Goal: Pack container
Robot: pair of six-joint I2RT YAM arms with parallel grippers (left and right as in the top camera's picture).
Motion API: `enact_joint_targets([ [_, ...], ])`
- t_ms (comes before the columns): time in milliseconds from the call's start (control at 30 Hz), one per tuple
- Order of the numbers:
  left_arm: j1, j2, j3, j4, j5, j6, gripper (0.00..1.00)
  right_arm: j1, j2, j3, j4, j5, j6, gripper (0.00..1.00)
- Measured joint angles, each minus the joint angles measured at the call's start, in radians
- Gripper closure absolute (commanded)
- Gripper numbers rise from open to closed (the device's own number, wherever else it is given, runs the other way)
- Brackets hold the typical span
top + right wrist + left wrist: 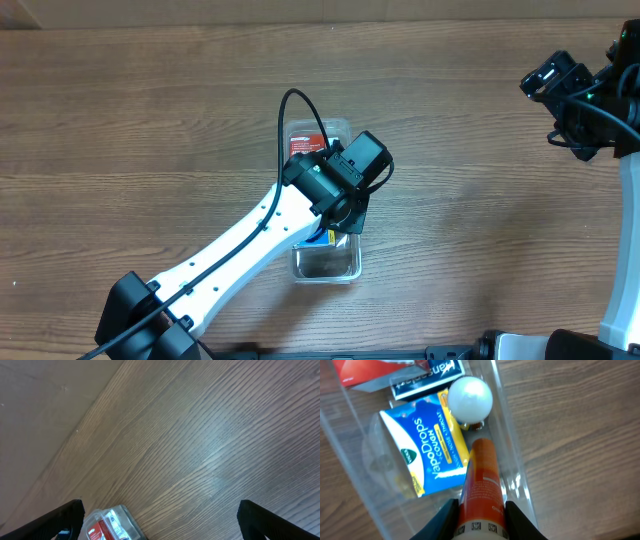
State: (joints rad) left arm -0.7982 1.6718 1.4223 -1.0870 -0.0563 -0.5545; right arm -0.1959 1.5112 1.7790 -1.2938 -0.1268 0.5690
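Observation:
The clear plastic container (325,262) lies at the table's middle, mostly under my left arm. In the left wrist view its clear wall (512,435) holds a blue VapoDrops bag (422,452), a white round-capped bottle (470,399), a dark packet (422,382) and a red box (365,370). My left gripper (479,520) is shut on an orange tube (480,485) with a white band, held inside the container along its right wall. My right gripper (160,520) is open and empty, high at the far right of the table (560,85). The container's end with the red box shows in the right wrist view (107,525).
Bare wooden table (480,200) lies all around the container. A black cable (300,110) loops over the left gripper. The right arm's white base (620,290) stands at the right edge.

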Motion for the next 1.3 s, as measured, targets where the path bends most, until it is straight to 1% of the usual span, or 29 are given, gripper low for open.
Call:
enact_joint_targets([
  [33, 0.0, 0.0, -0.01, 0.025, -0.002, 0.003, 0.71, 0.0, 0.0, 0.0, -0.001, 0.0, 0.0, 0.0],
  [100, 0.0, 0.0, -0.019, 0.055, -0.009, 0.01, 0.67, 0.0, 0.0, 0.0, 0.0, 0.0, 0.0, 0.0],
  [133, 0.0, 0.0, -0.024, 0.072, -0.013, 0.012, 0.49, 0.0, 0.0, 0.0, 0.0, 0.0, 0.0, 0.0],
  [167, 0.0, 0.0, -0.025, 0.082, -0.013, 0.014, 0.36, 0.0, 0.0, 0.0, -0.001, 0.0, 0.0, 0.0],
  [233, 0.0, 0.0, -0.025, 0.089, -0.016, 0.026, 0.22, 0.0, 0.0, 0.0, 0.0, 0.0, 0.0, 0.0],
  [300, 0.0, 0.0, -0.025, 0.089, -0.017, 0.034, 0.16, 0.0, 0.0, 0.0, -0.001, 0.0, 0.0, 0.0],
  [500, 0.0, 0.0, -0.024, 0.068, -0.016, 0.034, 0.16, 0.0, 0.0, 0.0, -0.001, 0.0, 0.0, 0.0],
  [600, 0.0, 0.0, 0.037, -0.049, -0.017, 0.042, 0.15, 0.0, 0.0, 0.0, -0.001, 0.0, 0.0, 0.0],
  [633, 0.003, 0.003, 0.122, -0.123, -0.021, 0.053, 0.15, 0.0, 0.0, 0.0, 0.0, 0.0, 0.0, 0.0],
  [667, 0.007, 0.002, 0.163, -0.159, -0.031, 0.06, 0.15, 0.0, 0.0, 0.0, -0.001, 0.0, 0.0, 0.0],
  [700, 0.014, 0.014, 0.263, -0.273, -0.058, 0.068, 0.14, 0.0, 0.0, 0.0, 0.0, 0.0, 0.0, 0.0],
  [733, 0.025, 0.016, 0.348, -0.353, -0.095, 0.077, 0.14, 0.0, 0.0, 0.0, -0.001, 0.0, 0.0, 0.0],
  [767, 0.044, 0.015, 0.463, -0.444, -0.146, 0.085, 0.1, 0.0, 0.0, -0.001, -0.001, 0.0, 0.0, 0.0],
  [800, 0.062, 0.004, 0.545, -0.496, -0.19, 0.087, 0.01, 0.0, 0.0, -0.001, 0.0, 0.0, 0.0, 0.0],
  [833, 0.079, -0.001, 0.633, -0.567, -0.23, 0.095, 0.0, 0.0, 0.0, -0.001, 0.0, 0.0, 0.0, 0.0],
  [900, 0.116, -0.051, 0.758, -0.589, -0.282, 0.112, 0.0, 0.0, 0.0, -0.001, 0.0, 0.0, 0.0, 0.0],
  [933, 0.124, -0.077, 0.789, -0.589, -0.291, 0.118, 0.0, 0.0, 0.0, -0.001, -0.001, 0.0, 0.0, 0.0],
  [967, 0.131, -0.164, 0.835, -0.592, -0.311, 0.128, 0.0, 0.0, 0.0, -0.001, -0.001, 0.0, 0.0, 0.0],
  [1100, 0.131, -0.387, 0.852, -0.598, -0.322, 0.14, 0.0, 0.0, 0.0, -0.001, 0.0, 0.0, 0.0, 0.0],
  [1300, 0.131, -0.592, 0.861, -0.602, -0.323, 0.151, 0.0, 0.0, 0.0, -0.001, 0.0, 0.0, 0.0, 0.0],
])
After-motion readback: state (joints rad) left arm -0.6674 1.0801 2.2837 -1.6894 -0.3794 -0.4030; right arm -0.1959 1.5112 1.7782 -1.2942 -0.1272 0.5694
